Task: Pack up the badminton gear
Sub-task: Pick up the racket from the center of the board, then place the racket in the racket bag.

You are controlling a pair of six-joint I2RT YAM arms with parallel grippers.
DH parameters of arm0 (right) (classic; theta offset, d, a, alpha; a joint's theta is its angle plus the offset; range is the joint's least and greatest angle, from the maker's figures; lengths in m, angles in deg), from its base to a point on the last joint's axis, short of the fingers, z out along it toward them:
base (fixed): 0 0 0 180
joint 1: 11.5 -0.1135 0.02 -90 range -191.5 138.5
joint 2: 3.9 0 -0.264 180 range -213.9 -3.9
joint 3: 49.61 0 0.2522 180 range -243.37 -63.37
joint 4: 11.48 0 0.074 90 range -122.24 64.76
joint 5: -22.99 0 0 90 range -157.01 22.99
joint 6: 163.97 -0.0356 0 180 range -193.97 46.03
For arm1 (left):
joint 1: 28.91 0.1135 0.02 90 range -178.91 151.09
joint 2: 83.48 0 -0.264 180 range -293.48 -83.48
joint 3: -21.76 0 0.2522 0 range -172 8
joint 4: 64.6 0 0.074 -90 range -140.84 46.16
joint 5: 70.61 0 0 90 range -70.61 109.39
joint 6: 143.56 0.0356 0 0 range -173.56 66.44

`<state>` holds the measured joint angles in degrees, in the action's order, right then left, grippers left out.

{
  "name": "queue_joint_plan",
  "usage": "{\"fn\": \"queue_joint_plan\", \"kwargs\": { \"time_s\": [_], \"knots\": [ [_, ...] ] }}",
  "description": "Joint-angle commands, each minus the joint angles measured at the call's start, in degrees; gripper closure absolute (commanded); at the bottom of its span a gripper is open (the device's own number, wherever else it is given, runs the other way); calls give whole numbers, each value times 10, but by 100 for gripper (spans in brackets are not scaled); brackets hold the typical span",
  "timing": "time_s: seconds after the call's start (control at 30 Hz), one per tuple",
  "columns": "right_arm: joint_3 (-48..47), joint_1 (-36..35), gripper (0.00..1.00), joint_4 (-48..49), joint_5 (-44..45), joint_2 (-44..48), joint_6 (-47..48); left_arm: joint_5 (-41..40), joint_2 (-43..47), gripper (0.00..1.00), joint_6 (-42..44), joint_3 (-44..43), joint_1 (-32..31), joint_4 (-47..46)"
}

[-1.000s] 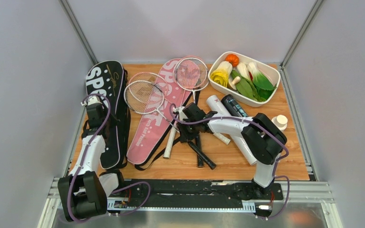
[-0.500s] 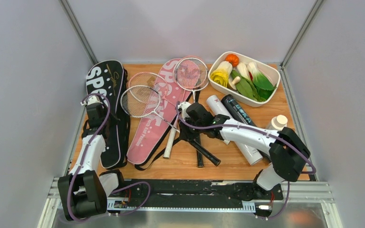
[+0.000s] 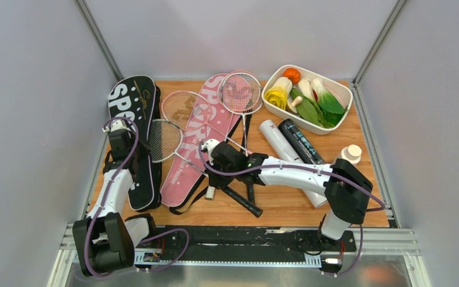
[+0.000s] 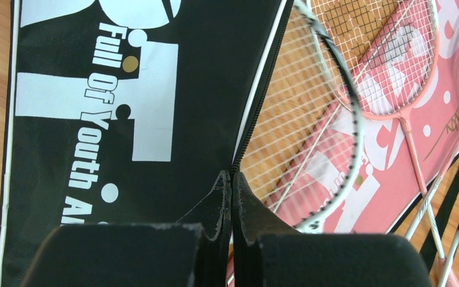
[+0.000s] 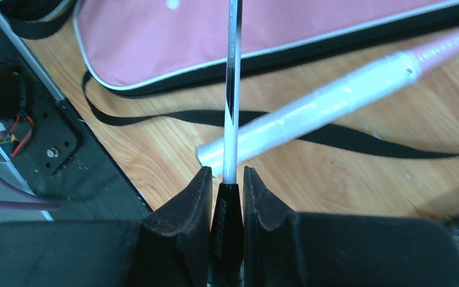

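I read the right gripper [image 5: 227, 179] as clamped on the black-and-white racket [image 3: 165, 140] at the top of its black handle, the shaft running away from the fingers, its strung head lying across the gap between the black SPORT cover [image 3: 132, 119] and the pink SPORT cover [image 3: 198, 133]. The left gripper [image 4: 232, 182] is fully closed, its tips pinched on the zipper edge of the black cover, beside that racket head. A pink racket [image 3: 239, 92] rests on the pink cover's far end, a white tube [image 3: 275, 139] and a black tube [image 3: 300, 140] lie side by side to the right, near the white bowl of toy vegetables [image 3: 336, 85] and the small white bottle [image 3: 352, 153].
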<state>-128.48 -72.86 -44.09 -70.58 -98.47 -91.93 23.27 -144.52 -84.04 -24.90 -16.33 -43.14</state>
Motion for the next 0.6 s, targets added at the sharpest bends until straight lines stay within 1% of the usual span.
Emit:
{"fn": "queue_joint_plan", "kwargs": {
  "time_s": [0.0,0.03,0.07,0.17,0.37,0.47,0.57],
  "knots": [
    [-65,-21,100,48,32,-33,-24,16,0,100,-12,4,4,-35],
    [-77,-22,100,52,35,-46,-29,17,0,100,-13,4,4,-35],
    [-87,-22,100,59,58,-58,-37,21,1,100,-13,4,4,-35],
    [-136,-19,100,79,72,-114,-45,29,4,100,-19,5,5,-28],
    [-329,0,100,80,100,-273,-70,33,29,100,-37,15,4,-16],
    [-402,15,100,81,100,-342,-104,44,43,100,-56,27,4,-23],
    [-461,21,100,85,143,-386,-125,68,43,100,-73,34,4,-30]
  ]
}}
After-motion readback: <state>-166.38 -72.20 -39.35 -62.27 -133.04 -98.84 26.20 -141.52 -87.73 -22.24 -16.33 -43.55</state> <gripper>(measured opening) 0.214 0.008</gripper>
